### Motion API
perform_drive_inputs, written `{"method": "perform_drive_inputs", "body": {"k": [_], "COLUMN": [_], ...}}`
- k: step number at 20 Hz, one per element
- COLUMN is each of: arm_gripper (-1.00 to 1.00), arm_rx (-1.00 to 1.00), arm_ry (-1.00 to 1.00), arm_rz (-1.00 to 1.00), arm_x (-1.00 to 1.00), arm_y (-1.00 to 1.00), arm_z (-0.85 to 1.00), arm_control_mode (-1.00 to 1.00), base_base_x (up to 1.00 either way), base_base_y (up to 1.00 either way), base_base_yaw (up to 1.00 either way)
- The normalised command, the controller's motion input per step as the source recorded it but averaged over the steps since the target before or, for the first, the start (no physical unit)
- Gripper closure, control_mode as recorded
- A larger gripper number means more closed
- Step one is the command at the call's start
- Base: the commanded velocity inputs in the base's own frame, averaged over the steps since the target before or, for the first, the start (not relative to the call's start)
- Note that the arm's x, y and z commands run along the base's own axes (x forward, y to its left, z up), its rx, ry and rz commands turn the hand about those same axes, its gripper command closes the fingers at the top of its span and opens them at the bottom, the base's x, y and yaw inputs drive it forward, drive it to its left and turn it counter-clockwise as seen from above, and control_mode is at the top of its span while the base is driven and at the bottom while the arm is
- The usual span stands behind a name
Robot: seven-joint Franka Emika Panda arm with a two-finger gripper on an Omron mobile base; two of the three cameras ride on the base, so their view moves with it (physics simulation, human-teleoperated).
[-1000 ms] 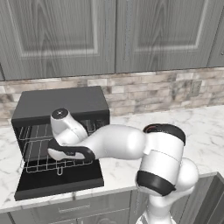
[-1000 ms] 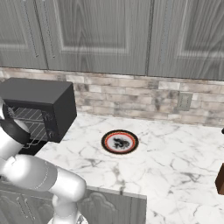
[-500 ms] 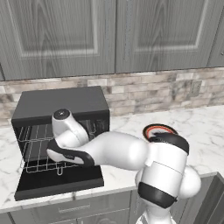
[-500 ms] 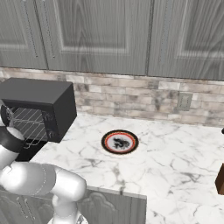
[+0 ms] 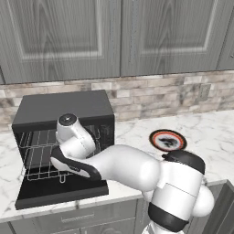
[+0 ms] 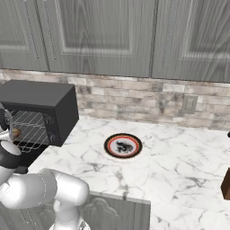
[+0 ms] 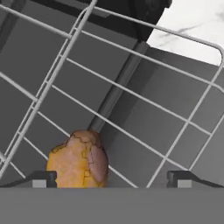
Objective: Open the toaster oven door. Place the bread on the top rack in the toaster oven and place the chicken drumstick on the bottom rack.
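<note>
The black toaster oven stands at the counter's left, and its door lies folded down flat. My arm reaches into its open front at the height of the lower wire rack. The lumpy orange-brown chicken drumstick lies on a wire rack. My gripper is open. Its fingertips stand wide to either side of the drumstick and do not touch it. In the right base view a small orange-brown piece sits on the racks. I cannot tell whether it is the bread or the drumstick.
A round plate with a red rim lies on the marble counter to the right of the oven. A dark brown object stands at the far right edge. Grey cabinets hang above.
The elbow has sunk lower and uncovered the plate in the left base view. The hand has stayed at the oven's mouth with its jaws wide.
</note>
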Motion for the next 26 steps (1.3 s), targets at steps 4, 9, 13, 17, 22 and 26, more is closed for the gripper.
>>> {"method": "perform_drive_inputs", "body": {"k": [4, 9, 13, 17, 22, 26], "arm_gripper": [-1.0, -1.0, -1.0, -1.0, -1.0, -1.0], "arm_rx": [0.0, 0.0, 0.0, 0.0, 0.0, 0.0], "arm_ry": [-0.07, -0.01, 0.07, 0.04, 0.06, 0.02], "arm_rz": [0.16, 0.23, 0.33, 0.42, 0.42, 0.38], "arm_x": [-0.03, -0.03, -0.13, -0.29, -0.3, -0.38], "arm_y": [0.07, 0.07, 0.15, 0.22, 0.16, 0.0], "arm_z": [0.26, 0.24, 0.12, 0.0, -0.02, -0.18], "arm_control_mode": [-1.0, -1.0, -1.0, -1.0, -1.0, -1.0], "base_base_x": [0.0, 0.0, 0.0, 0.0, 0.0, 0.0], "base_base_y": [0.0, 0.0, 0.0, 0.0, 0.0, 0.0], "base_base_yaw": [0.0, 0.0, 0.0, 0.0, 0.0, 0.0]}}
